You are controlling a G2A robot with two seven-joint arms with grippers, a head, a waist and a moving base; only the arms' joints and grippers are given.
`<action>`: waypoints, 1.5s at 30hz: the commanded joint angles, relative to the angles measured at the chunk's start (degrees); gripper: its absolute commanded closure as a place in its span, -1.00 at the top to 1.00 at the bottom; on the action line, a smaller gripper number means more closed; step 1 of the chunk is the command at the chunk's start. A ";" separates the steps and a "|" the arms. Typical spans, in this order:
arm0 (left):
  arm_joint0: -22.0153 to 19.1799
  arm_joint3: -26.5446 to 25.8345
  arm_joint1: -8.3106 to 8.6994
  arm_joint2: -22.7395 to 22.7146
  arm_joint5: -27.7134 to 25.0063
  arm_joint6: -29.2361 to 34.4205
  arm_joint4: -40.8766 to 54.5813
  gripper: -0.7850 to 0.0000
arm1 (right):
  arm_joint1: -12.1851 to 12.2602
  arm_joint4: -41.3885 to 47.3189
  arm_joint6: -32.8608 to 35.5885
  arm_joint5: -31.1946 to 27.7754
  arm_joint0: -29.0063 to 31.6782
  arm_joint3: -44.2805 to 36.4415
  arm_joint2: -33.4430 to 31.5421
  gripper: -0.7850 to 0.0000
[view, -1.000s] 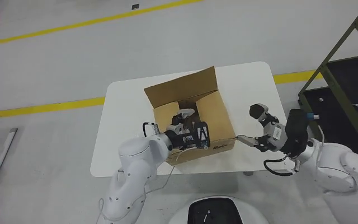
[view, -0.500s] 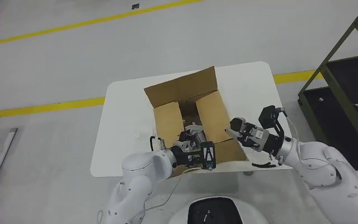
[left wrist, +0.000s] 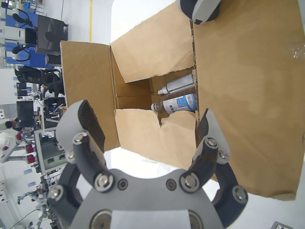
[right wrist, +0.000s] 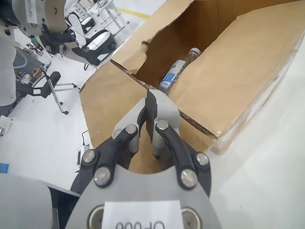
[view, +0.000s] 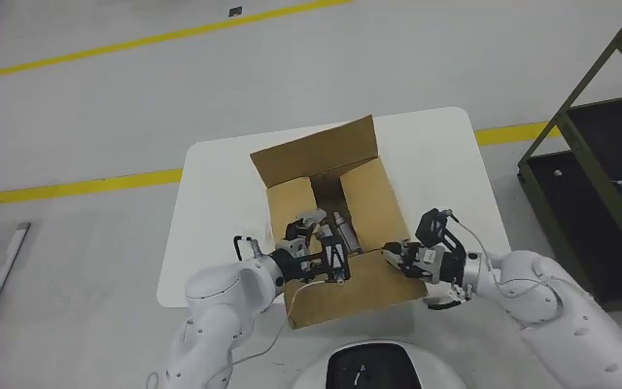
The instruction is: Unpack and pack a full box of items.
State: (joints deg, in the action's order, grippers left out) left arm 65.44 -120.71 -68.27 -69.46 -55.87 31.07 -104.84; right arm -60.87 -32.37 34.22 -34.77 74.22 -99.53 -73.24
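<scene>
An open cardboard box (view: 321, 160) stands mid-table with its flaps spread. Its near flap (view: 335, 292) lies folded out toward the front edge. Inside lie a clear bottle with a blue label (left wrist: 176, 104) (right wrist: 176, 70) and a white bottle (left wrist: 177, 86). My left gripper (view: 313, 255) (left wrist: 147, 125) hovers open over the near side of the opening, nothing between its fingers. My right gripper (view: 394, 255) (right wrist: 150, 110) is shut, its tip resting at the near right corner where the near flap (right wrist: 107, 91) meets the side flap (right wrist: 238, 60).
The white table (view: 437, 146) has bare surface to the left, right and behind the box. A dark metal rack (view: 583, 126) stands off the table's right side. The near flap overhangs the front edge.
The near flap has swung down and outward toward the front edge. My right gripper came in leftward to the box's near right corner. My left gripper stayed open and drew back left.
</scene>
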 commanded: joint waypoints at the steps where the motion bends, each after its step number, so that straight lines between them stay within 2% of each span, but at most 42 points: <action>1: -0.43 0.38 -0.01 0.26 0.70 -0.36 0.17 1.00 | -0.02 -0.30 -2.12 -0.43 -0.03 -0.23 -0.30 -1.00; 5: -1.51 1.11 -0.12 0.76 2.55 -0.31 0.73 1.00 | 0.01 -2.01 -11.51 -0.07 1.29 -2.05 -3.93 -1.00; 8: -2.42 1.68 -0.23 1.19 4.33 -0.28 0.70 1.00 | 0.01 -3.84 -18.47 4.38 3.72 -2.18 -7.47 -1.00; 12: -3.61 2.83 -0.34 2.18 6.07 -0.23 -0.04 1.00 | -0.16 -4.81 -21.35 11.03 5.68 -0.92 -9.07 -1.00; 14: -4.19 3.55 -0.42 2.63 7.13 -0.37 -0.39 1.00 | -0.30 -5.21 -20.87 13.36 5.69 0.71 -8.54 -1.00; 17: -4.72 4.81 -0.55 3.01 8.77 -0.27 -0.20 1.00 | -0.65 -5.01 -19.81 13.31 4.72 2.88 -5.99 -1.00; 24: -5.37 6.96 -0.66 3.15 10.18 1.89 0.47 1.00 | -1.64 -4.07 -17.21 9.72 0.28 7.51 0.59 -1.00; 29: -5.62 8.68 -0.69 2.95 11.00 3.91 0.73 1.00 | -2.00 -1.87 -17.60 8.34 0.70 7.61 2.18 -1.00; 40: -8.05 15.83 -1.63 6.35 15.93 8.71 1.21 1.00 | -1.19 -4.38 -18.86 8.55 3.03 -0.39 -3.69 -1.00; 45: -9.13 18.30 -1.96 8.10 17.73 10.39 -1.46 1.00 | -1.14 -6.67 -17.04 8.43 1.73 -2.47 -3.49 -1.00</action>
State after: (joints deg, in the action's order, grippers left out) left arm 56.50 -102.66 -70.18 -61.65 -38.28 41.19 -105.78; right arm -61.97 -38.79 16.78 -26.24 76.34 -102.10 -77.11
